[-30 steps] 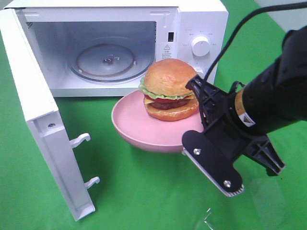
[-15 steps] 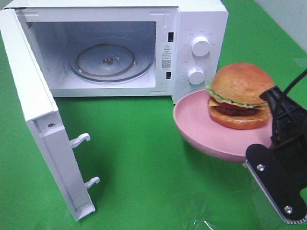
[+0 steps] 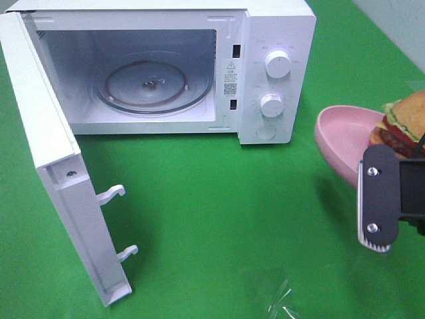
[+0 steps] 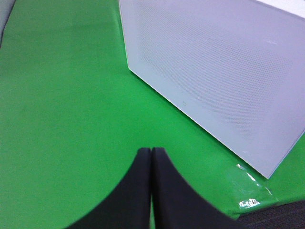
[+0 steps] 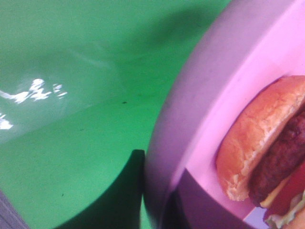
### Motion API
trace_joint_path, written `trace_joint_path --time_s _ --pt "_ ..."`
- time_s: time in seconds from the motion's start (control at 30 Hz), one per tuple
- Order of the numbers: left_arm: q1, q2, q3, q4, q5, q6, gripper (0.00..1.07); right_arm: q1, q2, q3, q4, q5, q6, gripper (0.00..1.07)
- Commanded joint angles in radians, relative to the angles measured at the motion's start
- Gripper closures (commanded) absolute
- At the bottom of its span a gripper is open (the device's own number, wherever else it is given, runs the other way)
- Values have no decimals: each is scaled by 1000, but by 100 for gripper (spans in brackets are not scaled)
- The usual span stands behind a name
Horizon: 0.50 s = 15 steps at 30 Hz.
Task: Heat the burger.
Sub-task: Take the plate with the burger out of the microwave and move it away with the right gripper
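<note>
Right gripper (image 3: pixel 380 207) at the right edge of the high view, dark fingers with a ribbed metal-edged plate facing the camera. My jaws are nearly together, pinching the rim of the pink plate (image 3: pixel 335 136); the wrist view confirms it, the plate's rim (image 5: pixel 190 119) running straight in between my fingers at close range.

Plate tilted, held up off the green cloth (image 3: pixel 219 219), its shadow falling on the cloth beneath. Burger (image 3: pixel 405 123) sits on the plate's far side, half cut off by the frame edge: golden bun on top, green lettuce frill, dark patty, red layer. From the wrist, the burger (image 5: pixel 257 152) shows bun, patty and a sliver of red and yellow.

Left gripper (image 4: pixel 151 191): two black fingers pressed flat together, nothing between them, hanging over bare green cloth beside the microwave's white perforated open door (image 4: pixel 224 81). Not visible in the high view.

Farther back, left of the plate and well apart from it: white microwave (image 3: pixel 272 73), two round knobs on its panel. Door (image 3: pixel 60 173) swung fully open on the left, latch hooks sticking out. Glass turntable (image 3: pixel 154 85) inside, with nothing on it.
</note>
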Motion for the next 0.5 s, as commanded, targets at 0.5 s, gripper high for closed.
trace_joint_path --time_s 0.5 --pt "2 -21 2 -4 -15 -1 107 -76 290 -5 -349 -30 551 107"
